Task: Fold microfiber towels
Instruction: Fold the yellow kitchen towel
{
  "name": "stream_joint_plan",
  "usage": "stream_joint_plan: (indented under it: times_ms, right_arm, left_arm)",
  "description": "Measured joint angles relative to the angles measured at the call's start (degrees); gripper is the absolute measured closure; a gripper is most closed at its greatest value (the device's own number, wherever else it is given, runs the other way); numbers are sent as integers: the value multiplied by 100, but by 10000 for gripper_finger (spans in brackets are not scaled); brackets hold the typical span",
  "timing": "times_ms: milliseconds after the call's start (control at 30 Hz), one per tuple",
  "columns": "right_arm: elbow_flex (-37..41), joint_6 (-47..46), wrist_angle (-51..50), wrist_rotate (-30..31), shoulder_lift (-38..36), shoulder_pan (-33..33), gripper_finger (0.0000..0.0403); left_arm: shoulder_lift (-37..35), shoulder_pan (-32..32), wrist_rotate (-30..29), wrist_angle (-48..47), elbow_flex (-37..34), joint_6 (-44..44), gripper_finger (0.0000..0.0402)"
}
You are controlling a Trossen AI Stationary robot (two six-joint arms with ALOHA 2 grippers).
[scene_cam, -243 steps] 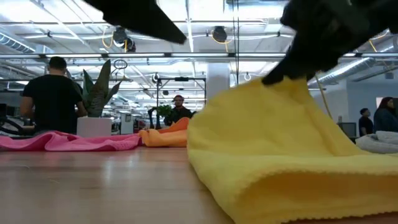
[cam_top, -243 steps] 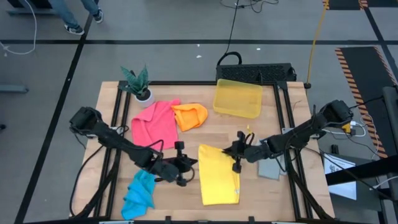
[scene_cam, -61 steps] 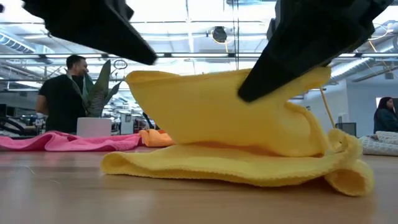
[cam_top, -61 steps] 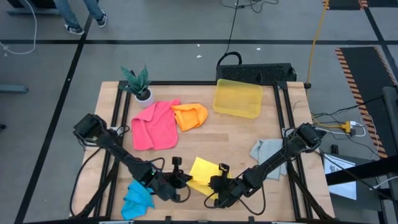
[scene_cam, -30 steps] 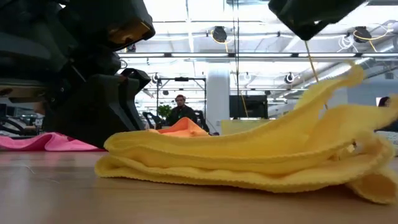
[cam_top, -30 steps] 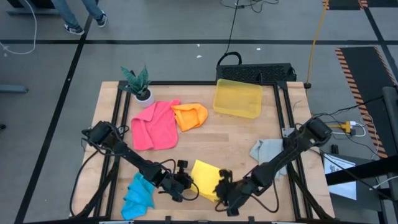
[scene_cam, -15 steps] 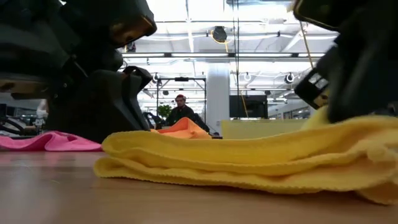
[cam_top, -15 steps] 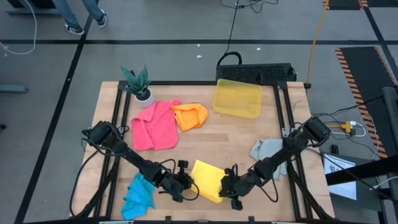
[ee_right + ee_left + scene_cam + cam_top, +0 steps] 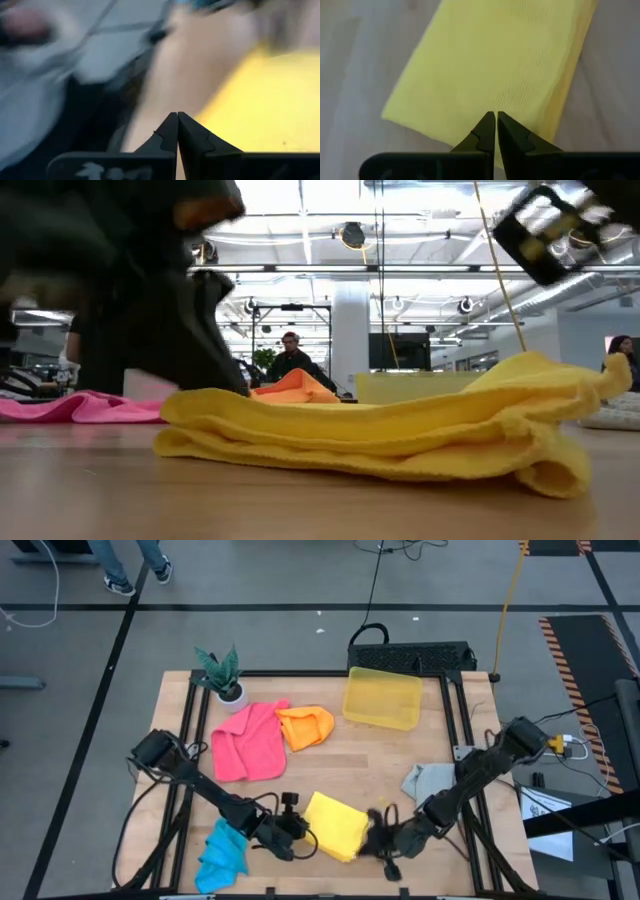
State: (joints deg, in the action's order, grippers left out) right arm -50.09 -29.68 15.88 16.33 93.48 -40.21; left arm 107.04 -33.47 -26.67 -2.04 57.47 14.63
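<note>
Toward six o'clock on the wooden tabletop [image 9: 330, 765] the yellow towel [image 9: 335, 823] lies folded into a thick packet, with the left claw [image 9: 298, 829] pinched shut at its nine o'clock edge, tips over the cloth, and the right claw [image 9: 378, 838] closed on nothing just off its three o'clock side. Judging from the low view, the stacked layers sit loose and puffed, so a sideways drag by either closed claw could spring the fold open or skew it. At seven o'clock lies the blue towel [image 9: 224, 852], at three the grey towel [image 9: 428, 780]; farther, at eleven, the pink towel [image 9: 246, 740] and orange towel [image 9: 306, 726]. A yellow bin [image 9: 382, 697] and potted plant [image 9: 222, 674] stand at the far edge; beyond, people work in a bright open workshop.
</note>
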Motion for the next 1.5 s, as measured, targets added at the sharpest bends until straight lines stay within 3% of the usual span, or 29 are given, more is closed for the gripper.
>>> stream_joint_plan:
  times_ms: [67, 133, 267, 400, 567, 800, 1000, 1200, 1500]
  right_arm:
    - [-2, -148, -317, 855, -171, 40, 402]
    - [86, -329, -580, 1222, -235, 127, 402]
    - [632, -719, -201, 917, -29, 436, 402]
    - [1223, -802, 666, 346, 315, 633, 403]
    - [1564, -670, 822, 145, 418, 549, 403]
    - [1608, -158, 833, 177, 267, 301, 403]
    - [1598, 112, 1317, 636, 39, 184, 403]
    - [1604, 180, 1464, 581, 253, 226, 403]
    - [1604, 437, 1508, -14, 706, 229, 403]
  left_arm:
    - [-76, 7, -41, 181, 2, -48, 378]
    - [-97, 48, -34, 379, 0, -283, 378]
    - [-22, 252, 180, 862, 2, -696, 378]
    - [-13, 543, 372, 644, 0, -604, 378]
    - [23, 756, 461, 268, 2, -248, 378]
    - [252, 815, 483, 130, 4, -138, 378]
    - [186, 813, 151, -21, -2, -78, 378]
    - [160, 861, 32, -18, 2, -81, 378]
    - [208, 931, 122, -376, 4, -44, 378]
